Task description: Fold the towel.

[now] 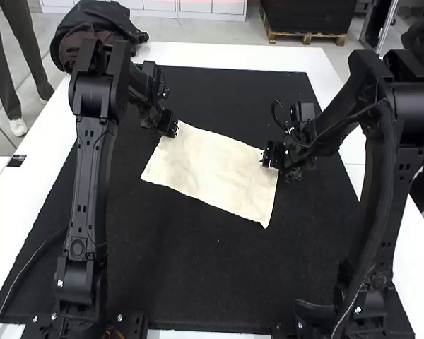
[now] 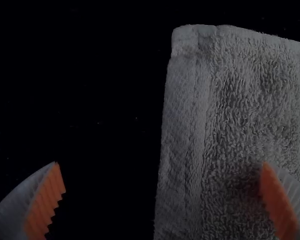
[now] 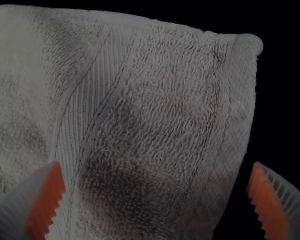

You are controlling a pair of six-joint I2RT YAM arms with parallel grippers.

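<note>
The cream towel (image 1: 210,169) lies spread in a rough rectangle, slightly slanted, on the black mat. At its far left corner is my left gripper (image 1: 174,130); at its far right corner, my right gripper (image 1: 266,157). In the left wrist view, my left gripper (image 2: 162,170) is open, one finger over the towel (image 2: 240,130) and one over the mat, with the side edge between them. In the right wrist view, my right gripper (image 3: 157,170) is open too, its fingers wide apart on either side of the towel's (image 3: 160,110) edge strip.
A black mat (image 1: 198,261) covers most of the white table (image 1: 39,166). A dark bag (image 1: 99,25) lies at the table's far left corner. Both arms stand at the near side and reach over the mat on either side of the towel.
</note>
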